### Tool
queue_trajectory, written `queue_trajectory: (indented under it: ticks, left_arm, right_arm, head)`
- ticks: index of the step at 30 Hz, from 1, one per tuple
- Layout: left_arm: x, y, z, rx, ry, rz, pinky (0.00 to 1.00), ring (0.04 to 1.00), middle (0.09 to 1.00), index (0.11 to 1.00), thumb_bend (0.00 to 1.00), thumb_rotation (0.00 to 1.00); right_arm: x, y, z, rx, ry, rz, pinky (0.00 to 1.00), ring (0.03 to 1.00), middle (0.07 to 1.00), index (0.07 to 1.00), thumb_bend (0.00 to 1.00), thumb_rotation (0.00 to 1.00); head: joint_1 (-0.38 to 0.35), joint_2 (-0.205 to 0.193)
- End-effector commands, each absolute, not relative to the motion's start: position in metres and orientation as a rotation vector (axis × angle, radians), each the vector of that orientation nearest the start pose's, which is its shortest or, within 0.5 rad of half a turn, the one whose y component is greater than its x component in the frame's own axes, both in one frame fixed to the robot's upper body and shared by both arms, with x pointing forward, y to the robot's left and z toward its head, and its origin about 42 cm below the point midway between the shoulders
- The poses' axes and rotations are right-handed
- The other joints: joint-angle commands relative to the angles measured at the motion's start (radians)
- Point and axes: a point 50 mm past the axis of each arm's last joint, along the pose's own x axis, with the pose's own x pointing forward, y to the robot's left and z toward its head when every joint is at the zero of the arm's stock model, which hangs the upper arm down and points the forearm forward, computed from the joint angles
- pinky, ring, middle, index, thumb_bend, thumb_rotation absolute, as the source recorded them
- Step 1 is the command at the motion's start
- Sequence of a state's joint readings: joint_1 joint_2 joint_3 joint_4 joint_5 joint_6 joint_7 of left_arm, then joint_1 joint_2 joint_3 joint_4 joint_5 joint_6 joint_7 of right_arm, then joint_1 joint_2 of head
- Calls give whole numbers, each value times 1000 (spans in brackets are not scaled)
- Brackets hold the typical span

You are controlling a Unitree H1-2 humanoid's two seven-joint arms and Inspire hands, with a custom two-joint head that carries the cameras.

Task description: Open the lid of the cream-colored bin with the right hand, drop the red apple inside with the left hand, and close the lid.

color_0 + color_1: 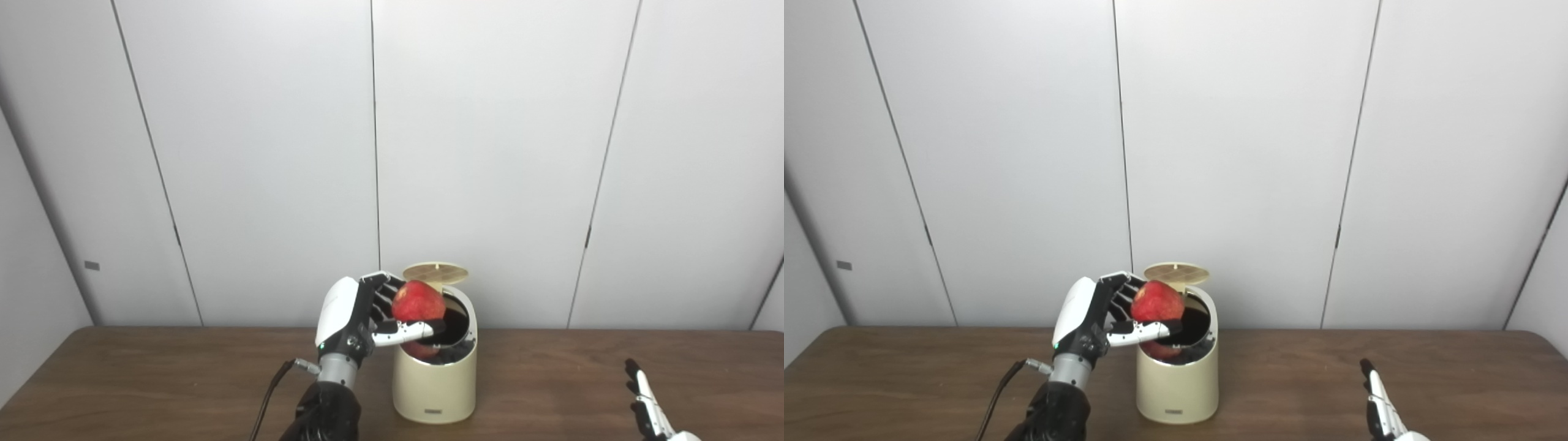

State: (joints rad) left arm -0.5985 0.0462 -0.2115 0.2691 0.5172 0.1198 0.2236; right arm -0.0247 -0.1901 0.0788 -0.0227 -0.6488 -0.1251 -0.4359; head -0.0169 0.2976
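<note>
In the left eye view, a cream bin stands on a brown wooden table in front of a wall of pale grey panels, and its round lid is tipped up at the bin's twelve o'clock edge, leaving the dark mouth uncovered. The left hand sits at the bin's nine to ten o'clock, its fingers and thumb curled around a red apple, which hangs right over the opening; a red reflection shows on the dark inner wall below it. A black cable runs down beside the left forearm. The right hand lies low at the bin's four o'clock, well apart from it and cut by the picture's edge, holding nothing, its visible fingers stretched out straight. In the right eye view, the apple again sits in the left hand's grasp above the bin's mouth, with the raised lid just behind it at twelve o'clock. The right hand shows only its outstretched fingers near the bottom edge, empty, with bare tabletop between it and the bin.
</note>
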Motion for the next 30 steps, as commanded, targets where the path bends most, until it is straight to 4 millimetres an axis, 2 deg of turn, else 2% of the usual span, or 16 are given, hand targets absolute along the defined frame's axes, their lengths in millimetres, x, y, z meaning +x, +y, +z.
queue_trajectory:
  ticks: [1,14,22,30]
  left_arm:
    - [446,115,243,639,-383,-41,447,522,568,576,1000,389]
    - [446,115,243,659,-373,-63,464,541,588,595,1000,416]
    - [446,115,242,682,-383,-75,451,525,577,589,1000,396]
    - [444,112,242,694,-408,-84,437,505,558,573,1000,297]
  right_arm:
    - [276,-231,106,-714,-284,-250,818,915,962,1000,830,835]
    - [274,-228,109,-717,-290,-249,805,907,955,1000,826,832]
    - [271,-225,112,-724,-293,-247,834,924,962,1000,803,829]
    - [270,-221,113,-719,-296,-248,834,920,955,991,798,817]
  head:
    - [-1,0]
    - [-6,1]
    - [-15,6]
    - [-23,10]
